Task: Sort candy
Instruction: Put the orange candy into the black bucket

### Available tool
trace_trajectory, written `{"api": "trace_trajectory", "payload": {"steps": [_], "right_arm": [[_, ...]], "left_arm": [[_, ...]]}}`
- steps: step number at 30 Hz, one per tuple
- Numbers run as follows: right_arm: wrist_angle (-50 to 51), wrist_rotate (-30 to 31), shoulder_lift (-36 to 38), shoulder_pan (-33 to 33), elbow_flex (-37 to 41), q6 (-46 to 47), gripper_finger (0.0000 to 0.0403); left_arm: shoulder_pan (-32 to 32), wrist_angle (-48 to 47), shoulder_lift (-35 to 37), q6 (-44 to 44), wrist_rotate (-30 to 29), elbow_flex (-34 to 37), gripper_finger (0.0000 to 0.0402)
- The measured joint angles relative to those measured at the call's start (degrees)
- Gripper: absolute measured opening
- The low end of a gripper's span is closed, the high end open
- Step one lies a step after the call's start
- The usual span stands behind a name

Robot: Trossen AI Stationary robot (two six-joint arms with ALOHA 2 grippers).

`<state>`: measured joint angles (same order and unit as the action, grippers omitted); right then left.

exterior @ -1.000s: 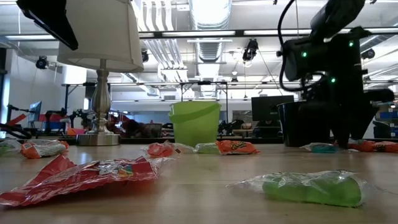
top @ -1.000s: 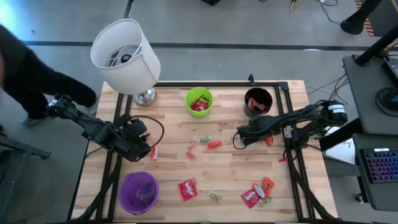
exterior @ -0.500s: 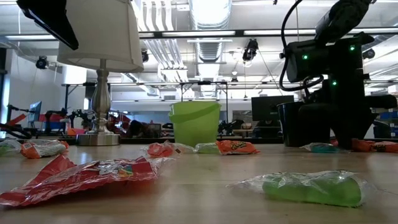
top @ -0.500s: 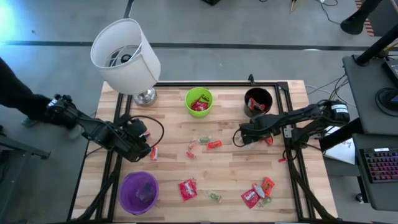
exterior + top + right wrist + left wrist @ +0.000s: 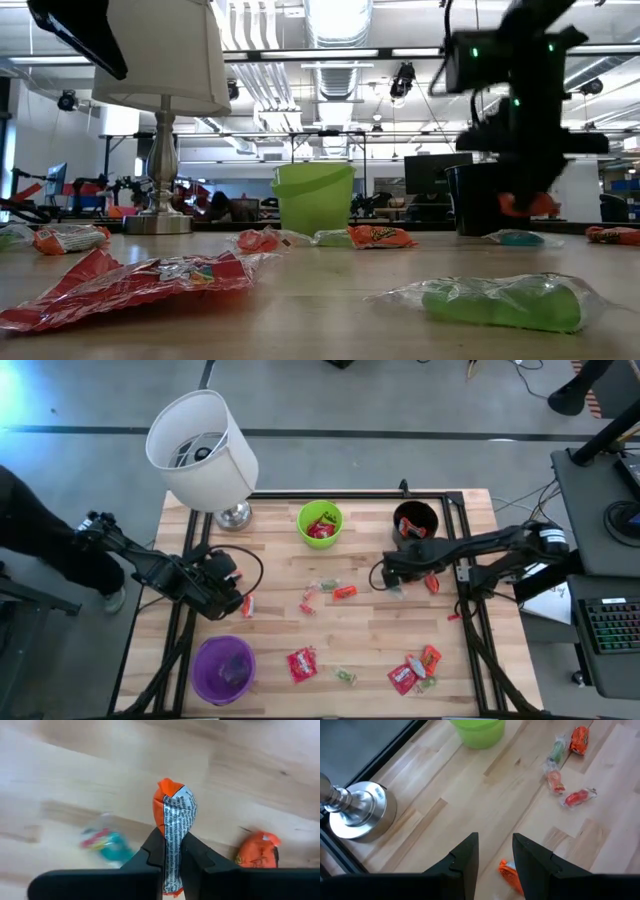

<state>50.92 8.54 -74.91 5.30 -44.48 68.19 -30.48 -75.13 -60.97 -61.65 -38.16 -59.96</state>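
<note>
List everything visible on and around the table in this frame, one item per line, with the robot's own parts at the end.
Lamp: one, white shade, silver base, table's far left corner.
Green cup: one, far middle, red candy inside.
Black cup: one, far right.
Purple cup: one, near left.
Loose candy: small red, orange and green pieces at table centre.
Red packet: one, near middle.
Candy cluster: red, orange and green, near right.
Table: one, light wood, black frame.
Left hand: over an orange candy at table's left, fingers apart.
Right hand: shut on orange wrapped candy, lifted near the black cup.
</note>
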Motion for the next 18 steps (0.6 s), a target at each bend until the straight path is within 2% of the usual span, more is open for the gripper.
{"api": "trace_trajectory", "payload": {"steps": [4, 11, 18], "right_arm": [[-0.2, 1.3, 3.0, 0.0, -4.7, -2.4, 0.0022], [0.5, 10.2, 6.3, 1.5, -13.9, -9.8, 0.0022], [10.9, 13.0, 6.5, 6.8, -21.8, -17.9, 0.0022]], "left_arm": [[0.0, 0.0, 0.0, -2.2, -0.1, 0.0, 0.0102], [0.0, 1.1, -0.1, -3.0, -0.2, 0.0, 0.0102], [0.0, 1.6, -0.7, -3.0, -0.2, 0.0, 0.0102]]}}
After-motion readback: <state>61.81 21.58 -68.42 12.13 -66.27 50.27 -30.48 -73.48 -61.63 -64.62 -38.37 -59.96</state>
